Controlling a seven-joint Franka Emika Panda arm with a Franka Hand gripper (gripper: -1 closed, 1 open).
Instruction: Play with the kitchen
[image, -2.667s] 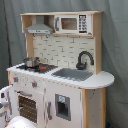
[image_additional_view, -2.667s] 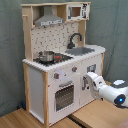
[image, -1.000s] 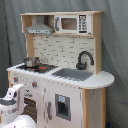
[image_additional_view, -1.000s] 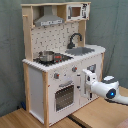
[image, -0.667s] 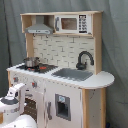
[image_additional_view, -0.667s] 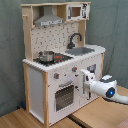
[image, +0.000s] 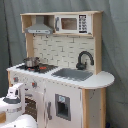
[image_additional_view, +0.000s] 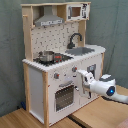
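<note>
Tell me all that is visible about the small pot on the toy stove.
The pot looks like shiny silver metal, round and shallow, with small side handles. It stands upright on the dark stovetop of the kitchen, below the grey hood and apart from the sink. Whether it has a lid cannot be told. Only the stovetop touches it; the gripper is lower, near the oven front.

The kitchen (image_additional_view: 52, 75) has smooth, matt white panels framed in pale, unpainted-looking wood. On its counter sit a shiny metal pot (image_additional_view: 46, 56) and a dull grey sink (image: 73, 74) with a glossy black faucet (image: 84, 60) behind it. Under the kitchen lies a light wood surface (image_additional_view: 30, 120).
</note>
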